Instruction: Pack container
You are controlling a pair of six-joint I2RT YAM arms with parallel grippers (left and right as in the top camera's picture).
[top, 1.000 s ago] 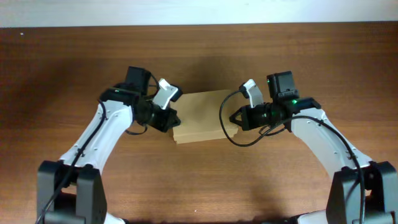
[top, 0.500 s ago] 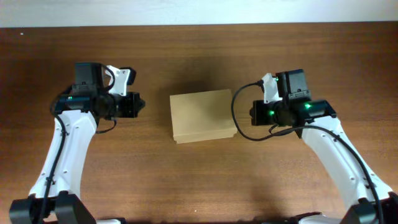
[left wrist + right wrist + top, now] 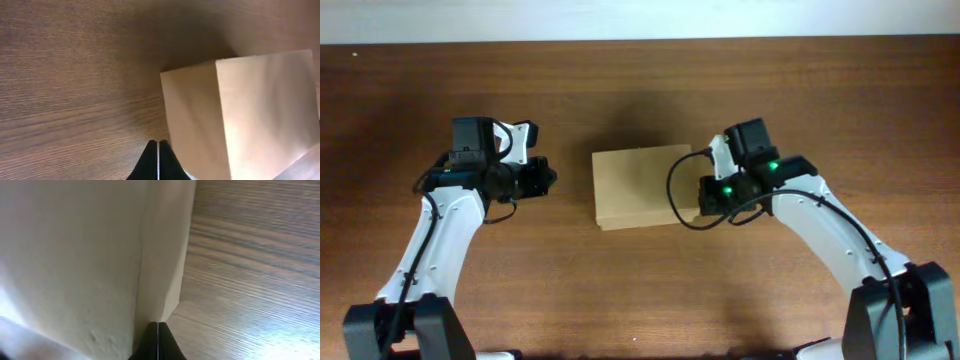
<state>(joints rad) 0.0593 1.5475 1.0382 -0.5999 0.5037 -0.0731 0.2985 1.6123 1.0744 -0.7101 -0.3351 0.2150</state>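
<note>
Two shut tools are attending one small tan rectangular cardboard box (image 3: 642, 186), which is lying near the middle of the brown wooden bench (image 3: 640, 90) with its flap lid down. The right tool (image 3: 700, 196) is setting its joined fingertips against the box's right-hand edge (its wrist view shows the tips right at the cardboard corner, gripping nothing). The left tool (image 3: 548, 180), fingers likewise together and empty, is hovering apart from the box's left side.

Judging by the lowered lid, the packing seems to be nearing its end, with the box being squared up or its flap pressed home. The next move is probably calling for both tools to open their fingers.

Compared with half a second ago, the right tool has come in from clear of the box to its edge, and the left tool has edged slightly nearer.
</note>
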